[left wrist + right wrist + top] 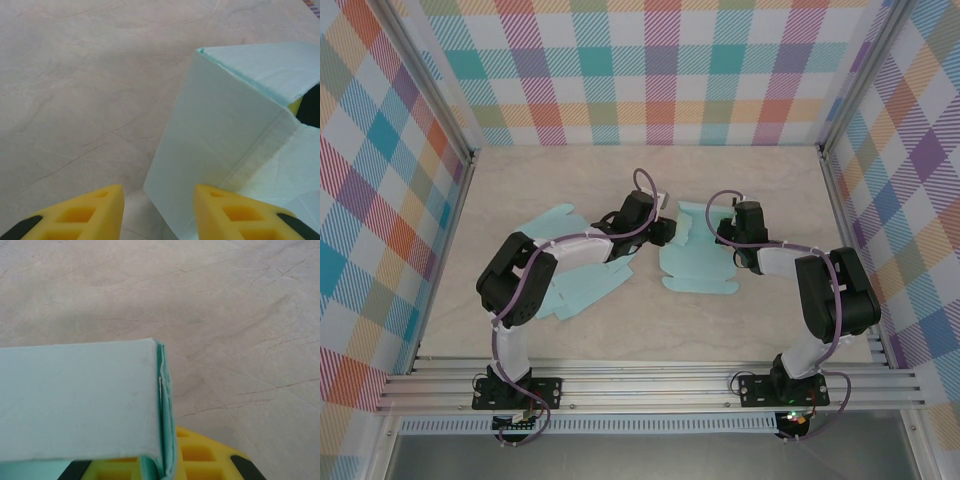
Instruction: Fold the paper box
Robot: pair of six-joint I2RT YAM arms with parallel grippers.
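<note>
The light teal paper box [695, 262] lies partly folded at mid-table between the two grippers. My right gripper [723, 237] is at its right side, shut on a doubled-over wall of the box [167, 405]; the folded edge runs down between the yellow fingers [205, 455] of the right gripper [161, 462]. My left gripper [665, 228] is at the box's upper left. In the left wrist view the left gripper [159, 200] stands open, and a raised panel of the box [215, 135] has its lower corner in the gap, touching neither finger that I can see.
More flat teal box blanks [582, 285] lie under and left of the left arm. Checked walls [650, 70] and metal posts close in the marble table [760, 185] at the back and sides. An aluminium rail [650, 385] runs along the near edge.
</note>
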